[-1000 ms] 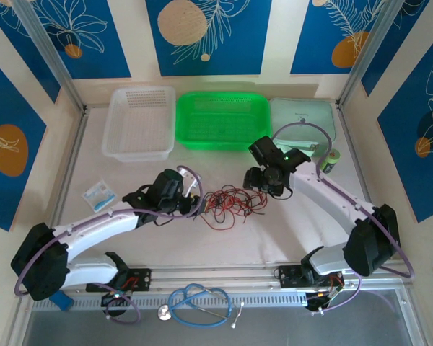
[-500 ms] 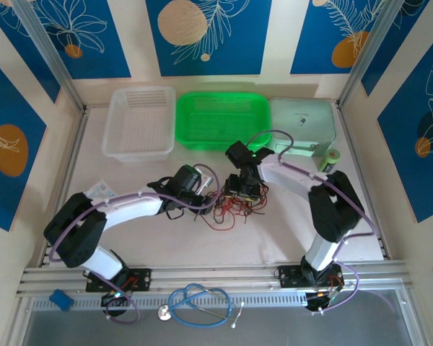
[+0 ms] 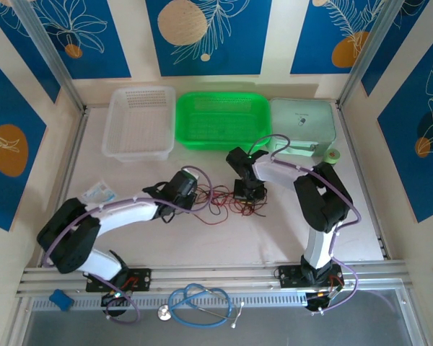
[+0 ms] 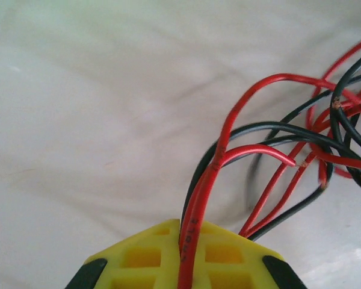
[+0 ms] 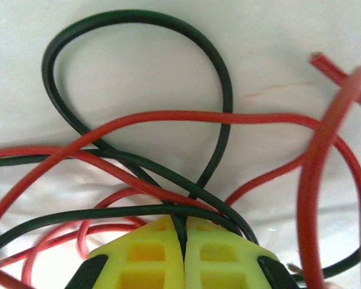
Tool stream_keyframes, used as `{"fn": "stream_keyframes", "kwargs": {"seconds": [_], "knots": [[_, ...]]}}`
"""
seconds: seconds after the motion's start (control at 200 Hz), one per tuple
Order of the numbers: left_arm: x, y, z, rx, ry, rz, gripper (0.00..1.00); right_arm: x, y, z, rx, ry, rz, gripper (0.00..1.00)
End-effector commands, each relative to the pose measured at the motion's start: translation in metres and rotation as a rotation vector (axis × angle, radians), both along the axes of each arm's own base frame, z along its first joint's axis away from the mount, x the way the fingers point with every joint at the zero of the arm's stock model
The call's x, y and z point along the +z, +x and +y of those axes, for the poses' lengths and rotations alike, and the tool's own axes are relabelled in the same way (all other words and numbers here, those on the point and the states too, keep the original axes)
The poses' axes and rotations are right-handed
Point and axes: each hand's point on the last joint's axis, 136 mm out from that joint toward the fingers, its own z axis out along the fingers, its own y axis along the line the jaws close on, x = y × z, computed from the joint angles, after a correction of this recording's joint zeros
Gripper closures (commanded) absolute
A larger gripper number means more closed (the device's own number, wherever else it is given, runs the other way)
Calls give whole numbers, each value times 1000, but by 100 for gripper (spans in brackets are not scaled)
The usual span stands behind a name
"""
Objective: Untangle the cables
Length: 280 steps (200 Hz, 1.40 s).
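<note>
The cables [image 3: 228, 202] lie in a loose red-and-black tangle on the pale worktop [image 3: 202, 241], about mid-way across it and nearer than the baskets. The left pincer [image 3: 200, 200] meets the tangle's left edge and is clenched on a red cable [image 4: 195, 217], which rises out from between its yellow fingertips [image 4: 144, 256] and arches to the right into the other loops. The right pincer [image 3: 247, 193] comes down on the tangle's far right side, its yellow fingertips [image 5: 219, 256] pressed together on a black cable [image 5: 179, 227] that runs into the seam between them – more red and black strands cross just in front. Along the far edge of the worktop stand a white basket [image 3: 139, 122], a green basket [image 3: 222, 119] and a pale green box [image 3: 303, 122], side by side. A small blue-and-white packet [image 3: 97, 193] lies just beyond the left forearm, well apart from the tangle. A blue stethoscope [image 3: 198, 301] rests at the near edge, between the two arm bases.
</note>
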Motion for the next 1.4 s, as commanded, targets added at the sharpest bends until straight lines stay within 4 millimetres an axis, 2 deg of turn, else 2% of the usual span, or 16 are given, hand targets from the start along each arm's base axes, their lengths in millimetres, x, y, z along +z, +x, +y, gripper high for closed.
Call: {"fn": "stream_keyframes", "kwargs": {"seconds": [0.0, 0.175, 0.245, 0.28, 0.375, 0.545, 0.605, 0.65, 0.73, 0.835, 0.96, 1.025, 1.105, 1.236, 1.396], "knots": [[28, 8, 31, 81, 74, -116, 100, 15, -8, -30, 22, -100, -13, 100], [76, 14, 23, 16, 5, -250, 100, 38, 1, -15, 89, 26, -104, 100], [87, 15, 20, -4, -15, -285, 100, 44, 2, -15, 70, 69, -113, 100], [89, 15, 19, -8, -17, -292, 96, 44, 3, -15, 57, 85, -113, 100], [78, 14, 21, -4, 10, -263, 92, 39, 2, -20, 11, 97, -97, 100], [25, 4, 32, 68, 70, -105, 90, 22, -6, -39, -57, 25, -37, 100], [8, -2, 38, 112, 82, -53, 82, 19, -9, -45, -66, -3, -24, 100], [-1, -7, 39, 128, 74, -22, 70, 19, -11, -47, -66, -13, -17, 99], [-5, -14, 36, 127, 28, 7, 54, 22, -13, -47, -61, -13, -15, 93], [15, -17, 35, 121, -20, -21, 40, 40, -16, -44, -45, 8, -38, 83], [52, -16, 41, 118, -16, -71, 33, 75, -20, -36, -5, 43, -91, 66], [69, -16, 43, 113, -15, -85, 31, 93, -23, -31, 17, 61, -121, 56], [81, -18, 38, 92, -36, -77, 29, 112, -26, -21, 37, 98, -156, 47], [82, -18, 16, 43, -114, -36, 29, 131, -21, 17, 58, 264, -191, 46], [66, -7, -13, 8, -178, 6, 35, 124, 1, 76, 63, 466, -150, 48]]}}
